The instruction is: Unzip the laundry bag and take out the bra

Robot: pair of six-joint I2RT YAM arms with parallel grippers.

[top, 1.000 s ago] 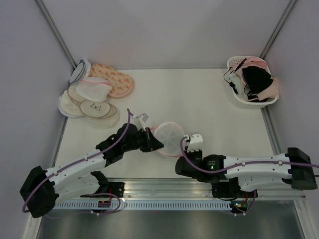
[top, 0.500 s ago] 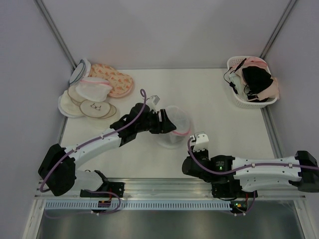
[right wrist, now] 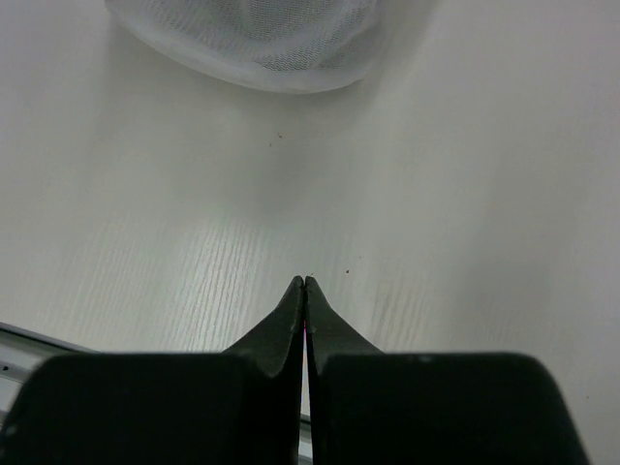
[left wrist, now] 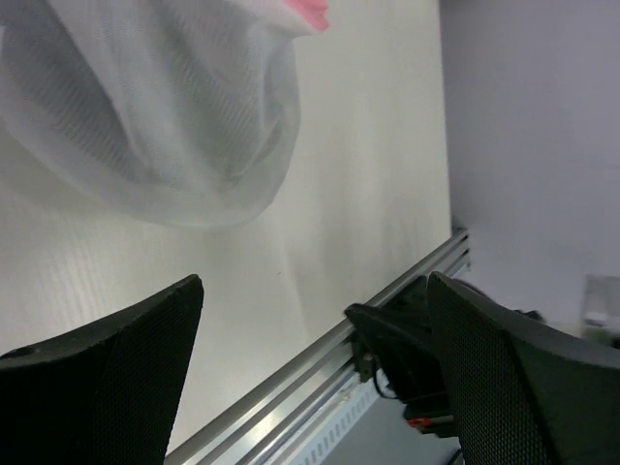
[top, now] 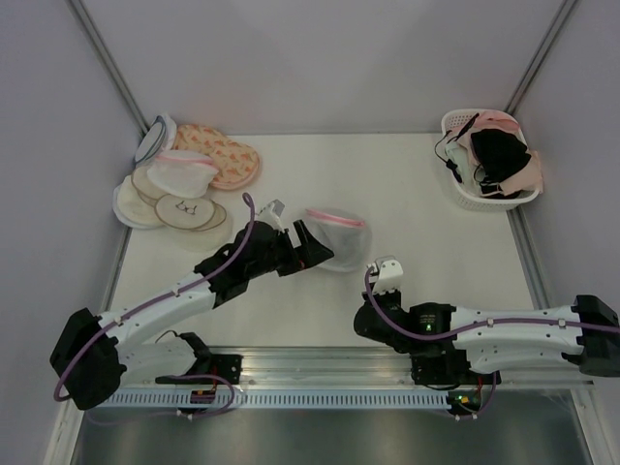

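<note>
White mesh laundry bag [top: 339, 234] sits midway across the bench [top: 426, 194], just ahead of my left end effector [left wrist: 315, 286], whose jaws gape wide, empty. My right end effector [right wrist: 305, 283] is pinched closed on nothing, nearby.

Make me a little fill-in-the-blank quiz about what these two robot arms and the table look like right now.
1. The right pincer has its fingers pressed together on nothing, so it is ____.
2. The left pincer has its fingers spread wide, so it is ____.
3. The white mesh laundry bag lies in front of the left pincer, and its zipper trim is coloured ____.
4. The white basket of bras stands in the far ____ corner.

Missing words: shut; open; pink; right
</note>
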